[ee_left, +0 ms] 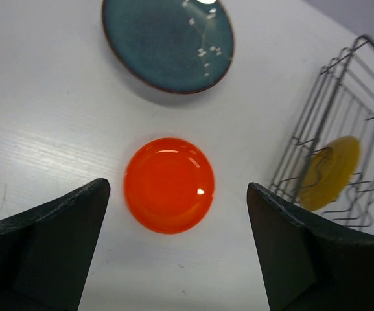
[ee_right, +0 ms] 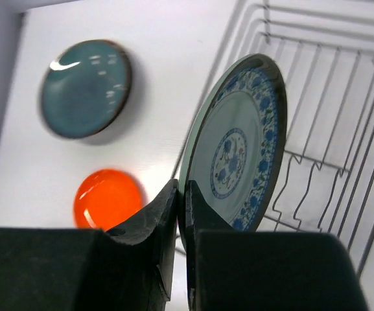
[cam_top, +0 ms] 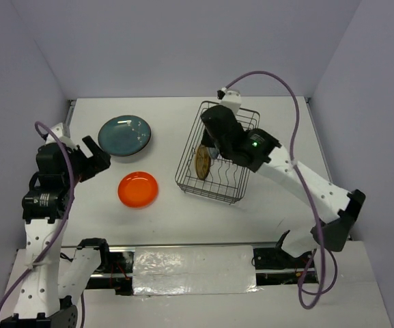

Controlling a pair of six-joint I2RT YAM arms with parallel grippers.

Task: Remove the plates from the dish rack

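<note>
The dish rack (cam_top: 210,195) stands right of centre, a dark wire basket. My right gripper (ee_right: 182,188) is shut on the rim of a blue-and-white patterned plate (ee_right: 242,146), which stands on edge over the rack's wires (ee_right: 323,78). In the overhead view that gripper (cam_top: 214,147) reaches over the rack and covers most of this plate. A mustard-yellow plate (cam_top: 202,162) leans upright inside the rack (ee_left: 332,170). A dark teal plate (cam_top: 124,134) and an orange plate (cam_top: 138,189) lie flat on the table. My left gripper (cam_top: 97,157) hangs open to the left of the orange plate (ee_left: 168,184), holding nothing.
The white table (cam_top: 272,116) is boxed in by pale walls at the back and both sides. The right arm's purple cable (cam_top: 296,109) arcs over the rack's far corner. A rail with foil (cam_top: 193,263) runs along the near edge.
</note>
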